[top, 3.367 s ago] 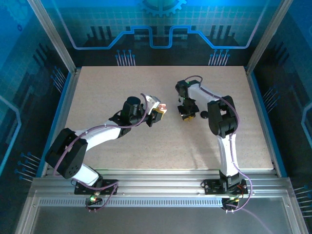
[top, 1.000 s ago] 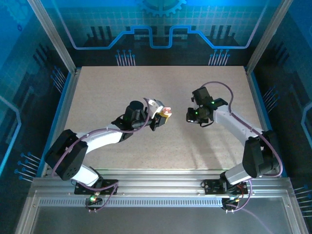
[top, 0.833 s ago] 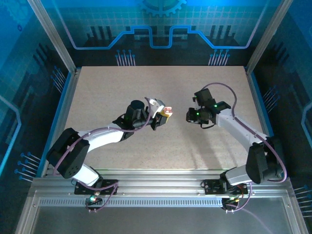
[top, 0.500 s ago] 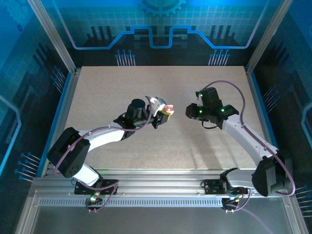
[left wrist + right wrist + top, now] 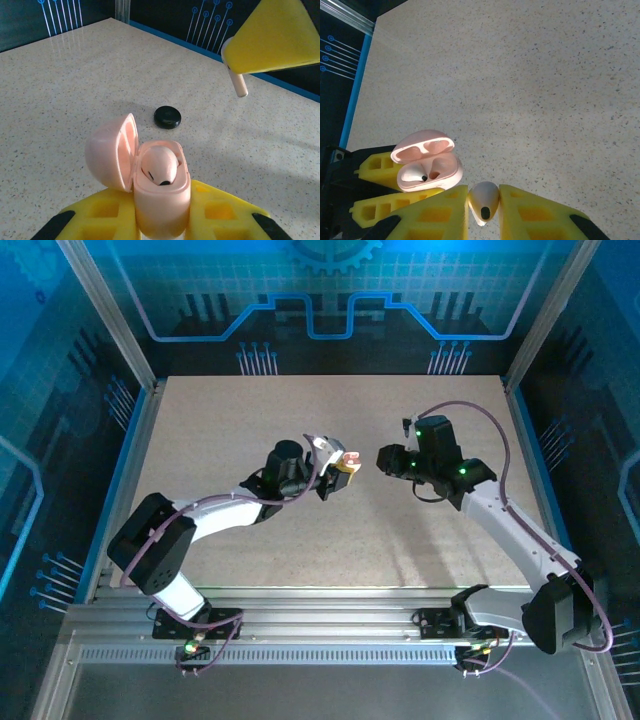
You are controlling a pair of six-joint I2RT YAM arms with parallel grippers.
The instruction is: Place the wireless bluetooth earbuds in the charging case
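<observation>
A speckled beige table top (image 5: 250, 420) fills a blue-lit enclosure framed with aluminium rails. Both arms reach from the near edge toward the middle of the table and face each other.

The left gripper (image 5: 338, 470), with yellow block fingers, is clamped on the small pink rounded plastic charging case (image 5: 161, 200) and holds it upright above the surface. The case's hinged lid (image 5: 112, 152) is swung open to the left. A pale whitish stubby earbud with a dark tip (image 5: 159, 167) sits in the case.

Just beside it, apart from the case, the right gripper (image 5: 484, 210) has its yellow fingers pinched together on a second earbud (image 5: 483, 200), also pale. Its stem pokes out below the fingertips, and it is in the air, level with the open case.

Beyond the case, a small black round disc (image 5: 167, 117) lies flat on the table.
</observation>
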